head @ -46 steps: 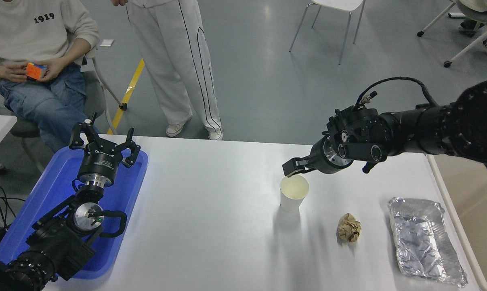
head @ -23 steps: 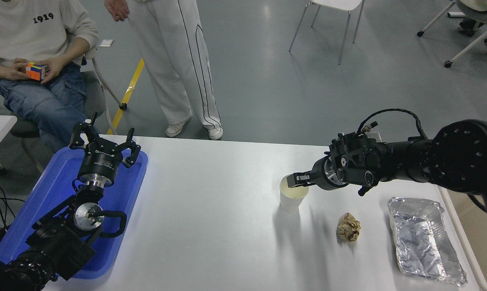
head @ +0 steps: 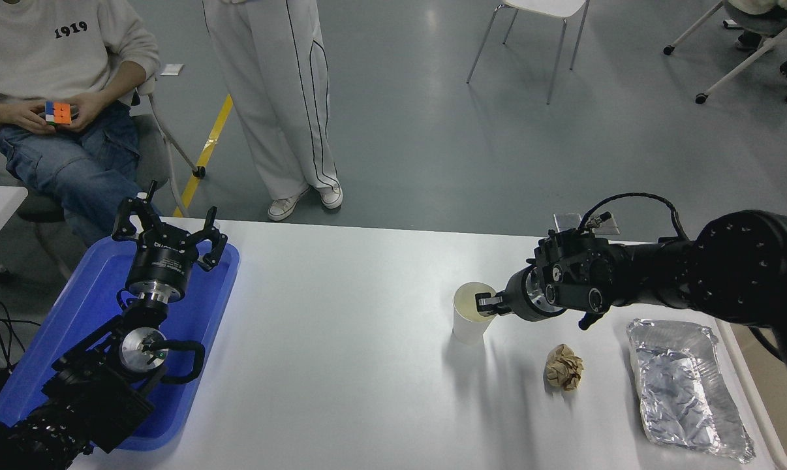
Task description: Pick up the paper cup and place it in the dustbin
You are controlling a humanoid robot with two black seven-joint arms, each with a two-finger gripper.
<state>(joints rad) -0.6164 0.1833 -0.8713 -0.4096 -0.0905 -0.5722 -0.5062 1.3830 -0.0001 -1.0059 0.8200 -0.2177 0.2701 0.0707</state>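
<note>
At table centre-right | right gripper (head: pixel 487 304) at paper cup (head: pixel 470 321) rim (upright) | finger spread unclear

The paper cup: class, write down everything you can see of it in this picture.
The paper cup is small, plain white and tapered, with a rolled rim and a cream inside. It stands upright on the white table, left of a crumpled brown paper ball. The right gripper reaches over its rim, a fingertip at the mouth; whether it grips cannot be told.

Bright even overhead light, soft shadows on white table (head: pixel 367 365), sharp focus
</note>
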